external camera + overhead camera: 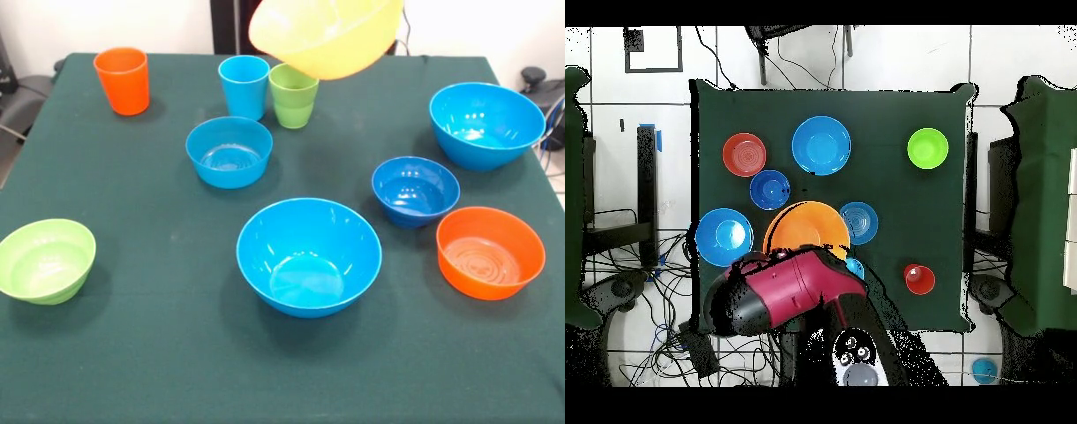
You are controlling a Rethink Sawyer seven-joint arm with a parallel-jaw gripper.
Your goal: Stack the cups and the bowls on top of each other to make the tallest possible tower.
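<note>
The very large yellow-orange bowl [327,34] hangs tilted in the air above the green cup [293,95] and light blue cup [244,86]. In the overhead view this bowl [805,228] sits at the end of my arm [790,290]. The gripper itself is out of frame in the front view. The orange cup [121,79] stands at the back left. Two large blue bowls [308,256] [486,124], a medium light blue bowl [229,152], a dark blue bowl [415,190], an orange bowl [490,252] and a green bowl [46,261] stand apart. No nested tower shows.
All bowls and cups except the held yellow-orange bowl stand upright on the dark green tablecloth [159,353]. Cables and chair parts lie on the floor around the table [625,290].
</note>
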